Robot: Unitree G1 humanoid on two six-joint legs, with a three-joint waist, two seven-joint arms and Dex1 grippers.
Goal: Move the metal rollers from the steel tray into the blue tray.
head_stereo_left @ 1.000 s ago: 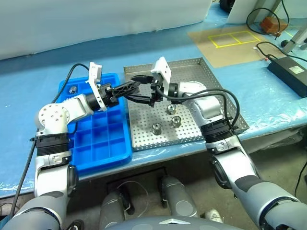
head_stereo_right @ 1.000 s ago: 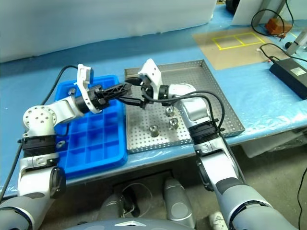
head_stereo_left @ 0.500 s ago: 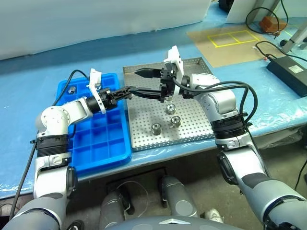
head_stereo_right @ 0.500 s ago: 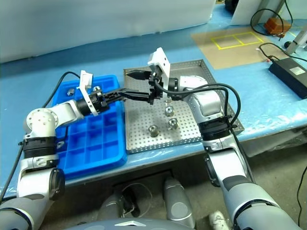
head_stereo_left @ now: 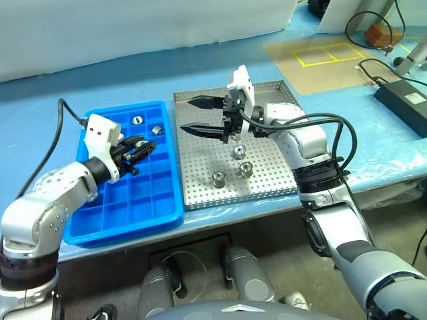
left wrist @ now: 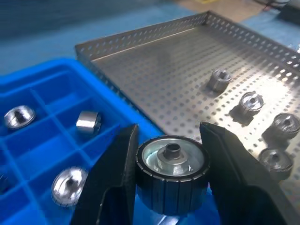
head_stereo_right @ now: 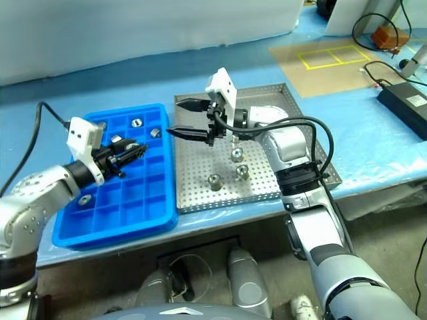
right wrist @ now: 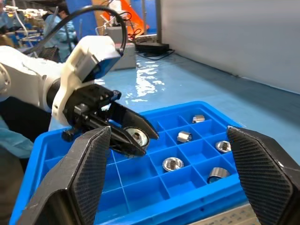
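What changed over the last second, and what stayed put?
The left hand, shut on a metal roller, swung from the right hand back over the blue tray. The right hand stays open above the steel tray; the rollers there haven't moved.

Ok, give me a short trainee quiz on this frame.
1. True or false: the right fingers grip a roller.
2. The left fingers hover over: A steel tray, B blue tray, C bare table.
3. What do the left fingers hold?
Key: 1 false, they are open and empty. 2 B, the blue tray. 3 a roller.
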